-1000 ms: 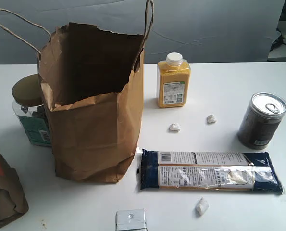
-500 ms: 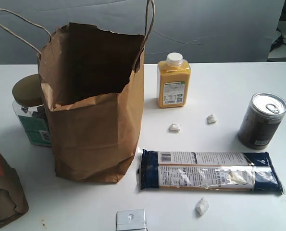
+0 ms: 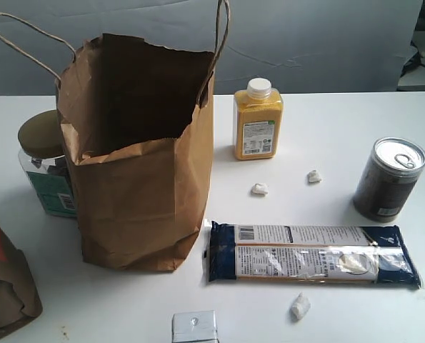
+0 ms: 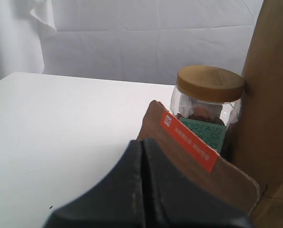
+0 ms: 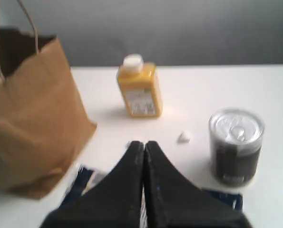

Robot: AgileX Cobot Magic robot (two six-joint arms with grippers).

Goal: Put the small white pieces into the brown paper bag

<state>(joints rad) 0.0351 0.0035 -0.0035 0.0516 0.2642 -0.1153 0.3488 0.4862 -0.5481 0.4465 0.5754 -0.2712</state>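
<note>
The tall brown paper bag [image 3: 137,153] stands upright and open at the left, with two cord handles; it also shows in the right wrist view [image 5: 32,109]. Three small white pieces lie on the table: one [image 3: 259,189] in front of the yellow bottle, one [image 3: 313,176] beside the can, also seen in the right wrist view [image 5: 183,137], and one [image 3: 299,306] near the front edge. Neither gripper appears in the exterior view. My left gripper [image 4: 142,141] is shut and empty beside the short bag. My right gripper [image 5: 144,143] is shut and empty above the table.
A yellow bottle [image 3: 254,120] stands behind the pieces and a dark can [image 3: 389,179] at the right. A long pasta packet [image 3: 312,254] lies across the front. A silvery packet [image 3: 195,326], a lidded jar [image 3: 44,161] and a short wrinkled bag [image 3: 5,275] sit left.
</note>
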